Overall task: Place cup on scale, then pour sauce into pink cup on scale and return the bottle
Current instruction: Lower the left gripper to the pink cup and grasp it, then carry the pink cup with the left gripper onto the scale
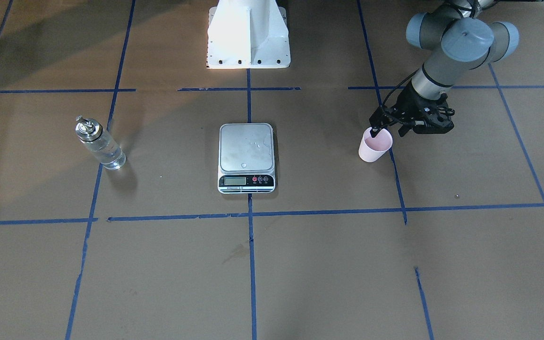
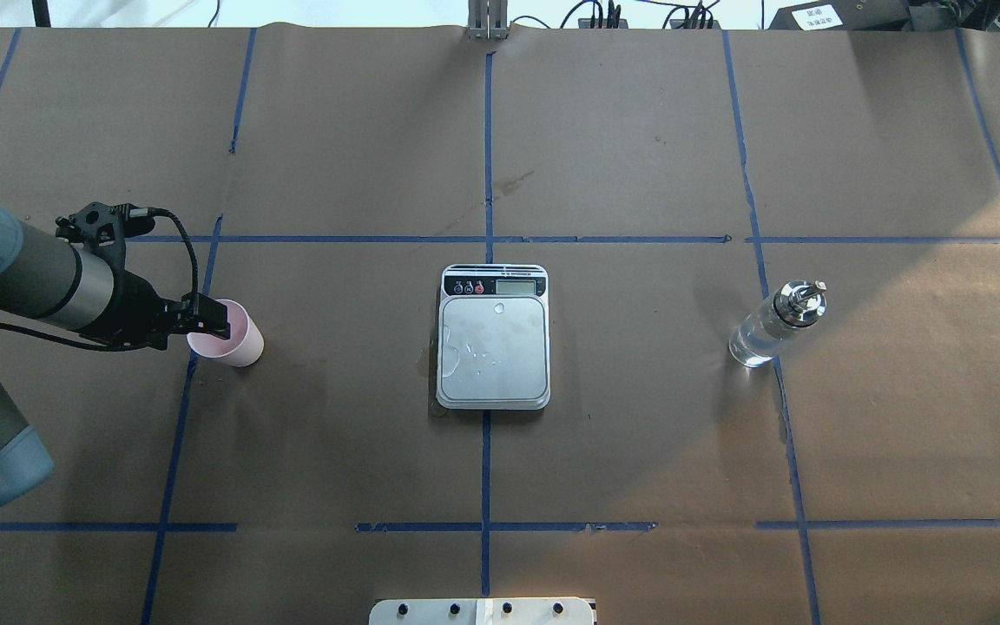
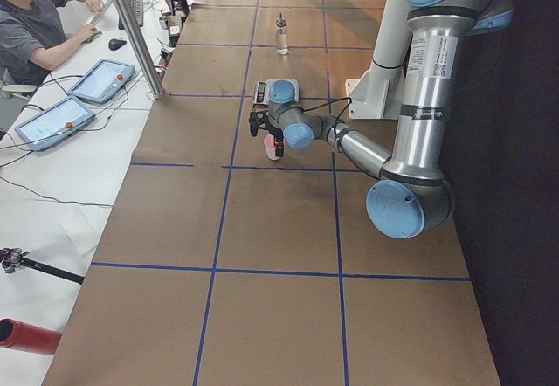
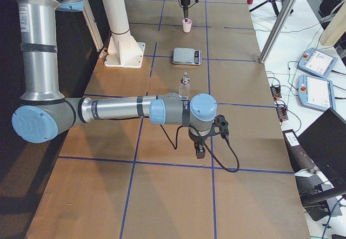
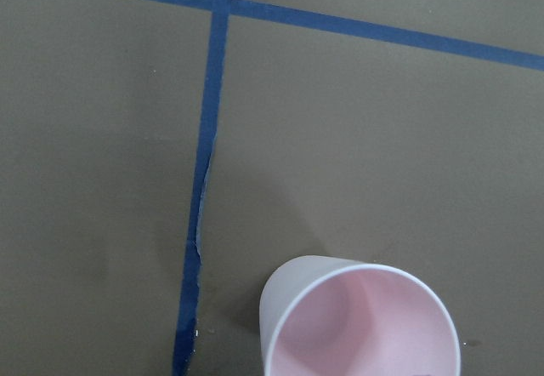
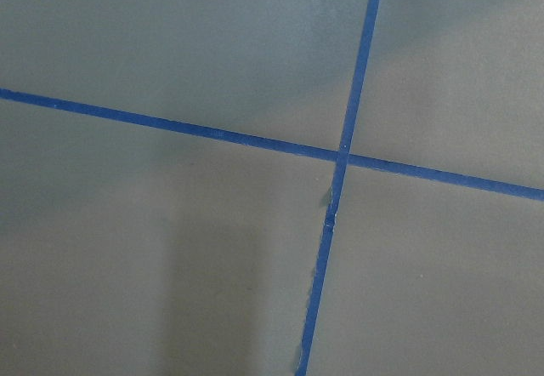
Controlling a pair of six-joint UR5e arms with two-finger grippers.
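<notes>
Our left end effector (image 1: 377,131) straddles the rim of the cup (image 1: 373,147); we cannot tell if it grips, so we pinch firmly, lift level, and centre it on the scale (image 1: 246,147)

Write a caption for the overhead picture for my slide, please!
Left gripper at the rim of the cup, bare scale in the middle, bottle standing on the right.

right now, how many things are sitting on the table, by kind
cup: 1
scale: 1
bottle: 1
total: 3
</notes>
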